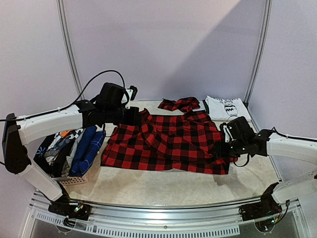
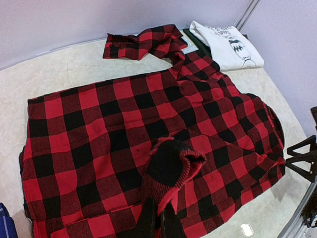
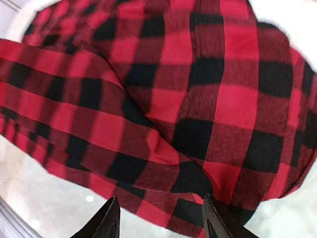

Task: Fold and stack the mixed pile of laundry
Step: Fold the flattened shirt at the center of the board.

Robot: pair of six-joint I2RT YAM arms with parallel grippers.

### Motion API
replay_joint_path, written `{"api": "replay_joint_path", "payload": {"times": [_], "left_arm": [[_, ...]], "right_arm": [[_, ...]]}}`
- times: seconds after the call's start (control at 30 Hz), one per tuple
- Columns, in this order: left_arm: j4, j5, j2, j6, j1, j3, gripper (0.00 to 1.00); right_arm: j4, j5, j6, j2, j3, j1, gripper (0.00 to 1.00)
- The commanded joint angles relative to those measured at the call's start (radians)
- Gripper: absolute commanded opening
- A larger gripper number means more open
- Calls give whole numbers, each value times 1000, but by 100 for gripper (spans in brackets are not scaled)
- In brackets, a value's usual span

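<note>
Currently your left end effector (image 2: 159,218) is pinched tight on a raised fold of the red-black plaid shirt (image 2: 124,129), which lies spread across the middle of the table (image 1: 163,186). Your right end effector (image 3: 161,223) hangs over the shirt's right hem with its fingers well apart. The white printed T-shirt (image 1: 227,107) sits folded in the far right corner.

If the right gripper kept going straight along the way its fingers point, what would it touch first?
The red-black plaid shirt. The right gripper points with open jaws at the shirt's near edge, and cloth fills the view ahead. How far off it is cannot be judged from the wrist view.
</note>
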Motion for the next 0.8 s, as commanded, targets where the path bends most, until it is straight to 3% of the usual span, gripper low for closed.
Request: {"api": "replay_joint_path", "payload": {"times": [0.0, 0.3, 0.6, 0.77], "left_arm": [[10, -4, 10, -5, 14, 1, 0], [19, -1, -5, -11, 14, -34, 0], [23, 4, -18, -15, 12, -64, 0], [25, 6, -23, -16, 12, -70, 0]], "right_arm": [[-54, 33, 2, -94, 19, -22, 58], [56, -92, 20, 72, 6, -53, 56], [49, -53, 21, 165, 12, -54, 40], [10, 21, 28, 145, 12, -54, 50]]}}
